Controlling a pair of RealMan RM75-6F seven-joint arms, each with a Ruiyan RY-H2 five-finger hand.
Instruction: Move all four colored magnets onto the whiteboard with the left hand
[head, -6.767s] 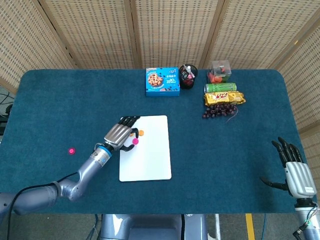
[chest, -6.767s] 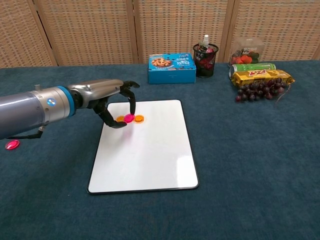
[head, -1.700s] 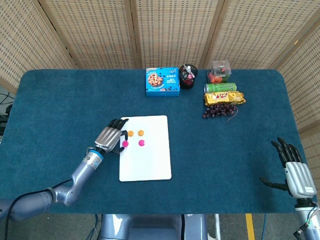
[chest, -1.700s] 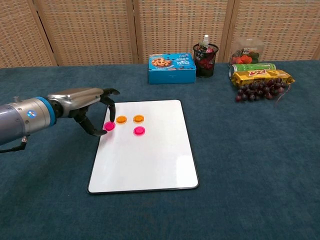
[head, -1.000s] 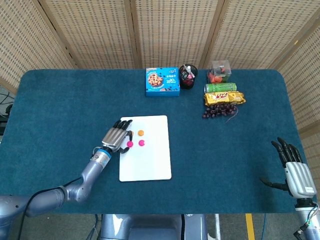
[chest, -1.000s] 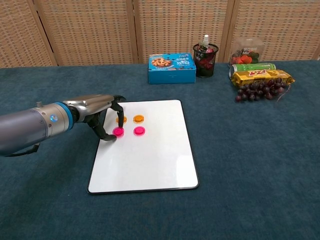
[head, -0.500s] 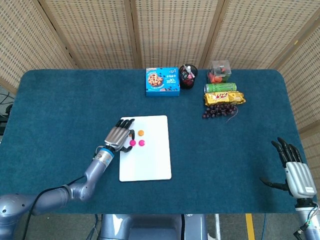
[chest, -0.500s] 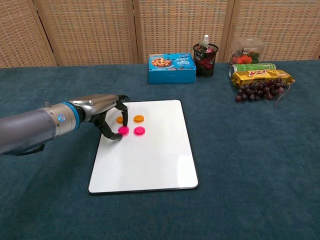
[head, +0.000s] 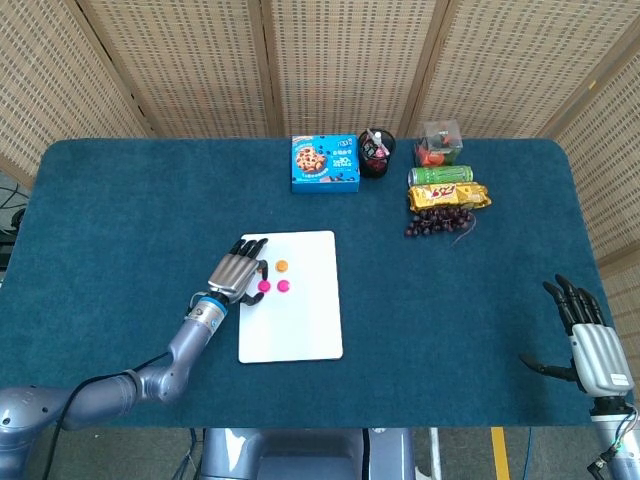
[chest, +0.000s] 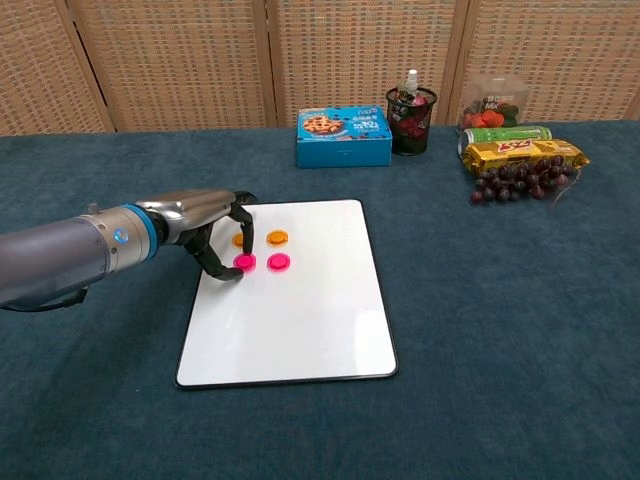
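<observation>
The whiteboard (head: 300, 322) (chest: 290, 330) lies flat on the blue cloth. On its upper left part sit an orange magnet (head: 282, 266) (chest: 277, 238) and a pink magnet (head: 283, 285) (chest: 279, 262). My left hand (head: 238, 272) (chest: 212, 232) reaches over the board's left edge and pinches a second pink magnet (head: 264, 286) (chest: 245, 262), which lies down on the board. A second orange magnet (chest: 239, 240) peeks out behind the fingers. My right hand (head: 590, 345) rests at the table's near right, fingers spread and holding nothing.
Along the far edge stand a blue cookie box (head: 326, 163) (chest: 343, 136), a black mesh cup (head: 376, 152) (chest: 411, 120), a green can (head: 440, 175), a yellow snack pack (head: 449, 195) and grapes (head: 438, 221).
Since 6.8 s ago the left hand fetched the pink magnet from the cloth at the left and set it on the board. In the last half second almost nothing moved.
</observation>
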